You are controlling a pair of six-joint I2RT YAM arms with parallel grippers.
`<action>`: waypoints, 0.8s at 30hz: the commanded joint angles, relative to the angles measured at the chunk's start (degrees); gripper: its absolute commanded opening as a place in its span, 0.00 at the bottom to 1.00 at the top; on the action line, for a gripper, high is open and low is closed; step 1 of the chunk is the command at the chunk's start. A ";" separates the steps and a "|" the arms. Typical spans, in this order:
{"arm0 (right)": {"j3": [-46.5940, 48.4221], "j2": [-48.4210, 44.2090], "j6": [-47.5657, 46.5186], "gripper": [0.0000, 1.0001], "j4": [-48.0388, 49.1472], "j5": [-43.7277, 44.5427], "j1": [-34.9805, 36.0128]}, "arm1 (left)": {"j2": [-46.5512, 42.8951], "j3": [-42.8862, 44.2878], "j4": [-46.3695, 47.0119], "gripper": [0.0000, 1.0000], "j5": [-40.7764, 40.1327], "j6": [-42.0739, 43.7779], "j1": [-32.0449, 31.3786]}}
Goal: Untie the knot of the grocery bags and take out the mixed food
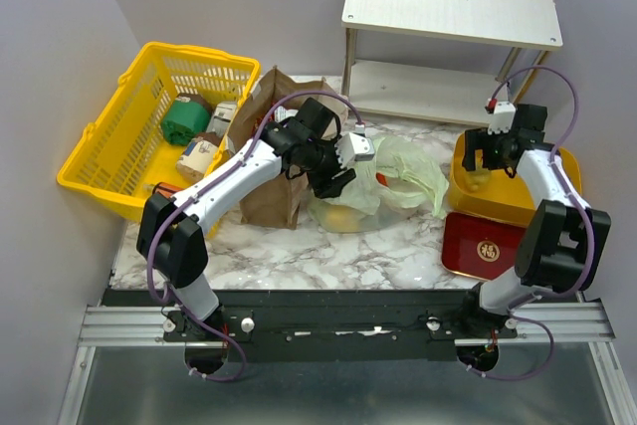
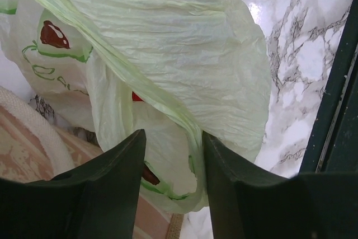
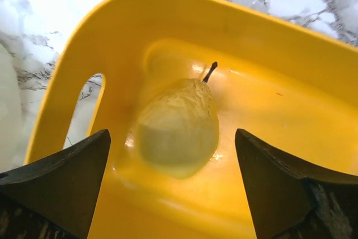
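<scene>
Emptying the pale green plastic bag (image 1: pixel 403 181), part-way through. Your left hand (image 2: pixel 173 138) sits at the bag's left side with its fingers partly apart. A creased fold of film hangs slack between them, brushing one inner face, so judge this as no firm grip. Your right hand (image 3: pixel 172 134) hovers over the yellow tray (image 3: pixel 279 37) at the right of the desk (image 1: pixel 299 251), fingers spread wide. A yellow pear (image 3: pixel 179 124) lies free on the tray floor between them, touching neither.

No tight knot can be made out. The bag top looks loose and spread, so the untying appears done for this bag. A yellow shape (image 1: pixel 343 214) shows through the film, which suggests there is food left inside. The brown paper bag (image 1: pixel 269 201) stands just behind the left arm, beside the yellow basket (image 1: pixel 109 151).

To do the step well:
- **Right hand:** lift it straight up clear of the pear before swinging it back, so no finger rolls the fruit.
- **Left hand:** gather several layers of film near the rim, not a single sheet, and hold the mouth up and open toward the right arm.
- **Pull:** draw gently, because thin film slips and can drag the contents across the desk.
</scene>
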 commanded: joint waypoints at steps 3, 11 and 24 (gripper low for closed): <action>2.71 -7.46 0.67 1.00 -6.03 1.28 -0.24 | -2.71 1.69 0.91 0.99 -3.80 -1.31 -0.11; 10.87 -8.88 -3.55 1.00 -26.58 -4.50 -0.07 | -2.71 9.52 2.40 0.99 -13.65 -2.63 -0.02; 20.19 -11.67 1.55 1.00 -29.11 9.26 0.64 | 4.58 20.85 -9.02 0.99 -10.48 -5.96 -0.11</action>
